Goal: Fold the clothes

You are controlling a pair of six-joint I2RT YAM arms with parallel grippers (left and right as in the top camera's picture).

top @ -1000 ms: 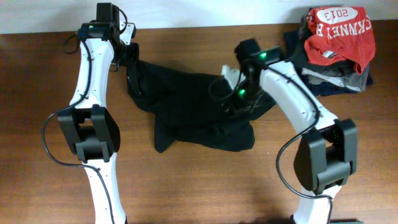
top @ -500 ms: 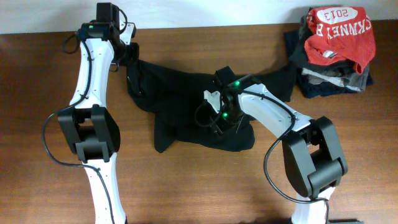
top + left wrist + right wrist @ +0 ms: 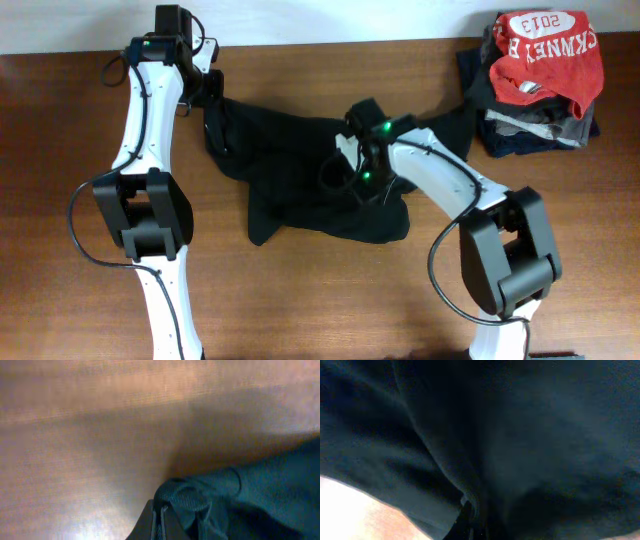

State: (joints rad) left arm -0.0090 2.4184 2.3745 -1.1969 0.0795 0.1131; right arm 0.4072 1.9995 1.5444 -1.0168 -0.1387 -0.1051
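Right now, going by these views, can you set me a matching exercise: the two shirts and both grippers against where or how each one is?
Things:
1. black shirt
2. red shirt
3. left gripper
4. right gripper

Places or states:
A. on top of the folded pile, back right
B. shut on the black shirt's back-left edge
C. lying crumpled across the middle of the table
D. shut on a fold near the black shirt's middle

Pairs: 1-C, 2-A, 3-B, 4-D
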